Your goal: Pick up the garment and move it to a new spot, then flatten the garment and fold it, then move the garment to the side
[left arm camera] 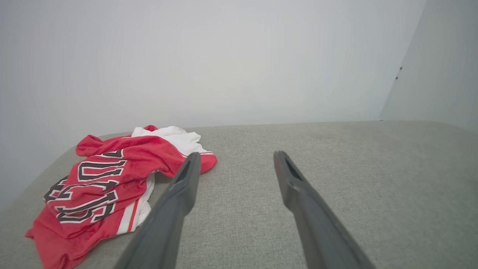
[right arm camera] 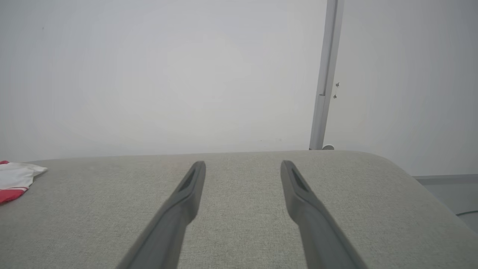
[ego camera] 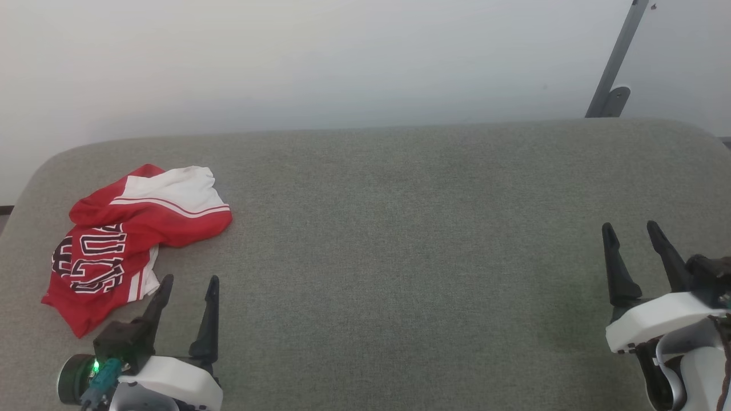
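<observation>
Now: L gripper (ego camera: pixel 190 279) spread wide, nothing between the fingers. It sits at the near-left of the grey padded surface (ego camera: pixel 400 257), fingers pointing to the far side. Its left-hand fingertip is just beside the near-right hem of the garment (ego camera: pixel 131 228); contact or not, can't tell. Left wrist view puts most of the fabric left of that finger, with one end showing past the fingertip, beyond the gap.

R gripper (ego camera: pixel 630 225) also spread wide and empty, at near-right, well apart from garment w/ bare surface between.

Garment: crumpled heap at left end of surface. Red body w/ black white-outlined lettering faces up but is creased over itself; white sleeve w/ red stripe is bunched at far side. Not flat, not folded.

Judgement: pick-up step not yet begun.
- Jaws prob. held wide so they can straddle a thick bunch of fabric.
- L arm is the obvious one for the first grab, being next to the heap.
- R sits clear of the bare centre area, likely the new spot.
- Next: L needs to go left + down onto a raised fold.
- Risk: pinching one layer only, so garment drags and opens unevenly.

Bkgd: pale wall, grey pole (ego camera: pixel 619 57) far right.
</observation>
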You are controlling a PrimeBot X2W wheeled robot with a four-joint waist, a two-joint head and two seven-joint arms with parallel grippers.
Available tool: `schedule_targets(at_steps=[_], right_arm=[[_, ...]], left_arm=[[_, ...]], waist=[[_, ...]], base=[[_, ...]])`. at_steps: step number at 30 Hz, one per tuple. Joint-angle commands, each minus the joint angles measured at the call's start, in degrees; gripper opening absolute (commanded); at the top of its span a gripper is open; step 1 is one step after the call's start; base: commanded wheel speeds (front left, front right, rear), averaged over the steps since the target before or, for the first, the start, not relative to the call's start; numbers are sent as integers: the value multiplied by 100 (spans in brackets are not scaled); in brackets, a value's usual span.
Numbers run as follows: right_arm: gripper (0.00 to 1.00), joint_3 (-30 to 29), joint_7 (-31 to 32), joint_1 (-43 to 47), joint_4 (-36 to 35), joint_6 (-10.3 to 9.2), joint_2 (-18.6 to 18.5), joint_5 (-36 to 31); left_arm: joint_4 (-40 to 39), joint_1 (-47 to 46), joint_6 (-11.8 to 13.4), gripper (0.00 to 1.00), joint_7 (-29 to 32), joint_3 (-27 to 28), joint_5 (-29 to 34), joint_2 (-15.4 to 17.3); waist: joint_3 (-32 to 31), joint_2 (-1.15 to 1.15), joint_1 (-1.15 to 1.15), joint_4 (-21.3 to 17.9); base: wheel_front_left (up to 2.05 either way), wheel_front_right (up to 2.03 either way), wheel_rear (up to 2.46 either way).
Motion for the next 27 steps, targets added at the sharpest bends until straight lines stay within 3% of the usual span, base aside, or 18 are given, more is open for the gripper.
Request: schedule_targets(at_steps=[1, 10, 18, 27], right_arm=[[100, -26, -61, 53, -53, 0, -4, -106], [100, -133, -148, 122, -113, 0, 57, -144], [100, -150, -164, 165, -64, 0, 88, 12], [100, -172, -164, 194, -64, 0, 73, 132]], left_arm=[[-25, 14, -13, 100, -48, -9, 133, 24], [-24, 34, -15, 100, -135, 72, 162, -27], [102, 77, -16, 100, -157, -33, -355, -13], [147, -19, -16, 100, -158, -115, -511, 40]], waist=[[0, 0, 0, 5], [1, 0, 0, 13], [7, 0, 0, 0], [6, 0, 0, 46]], base=[[0, 0, 0], [0, 0, 0], [0, 0, 0], [0, 0, 0]])
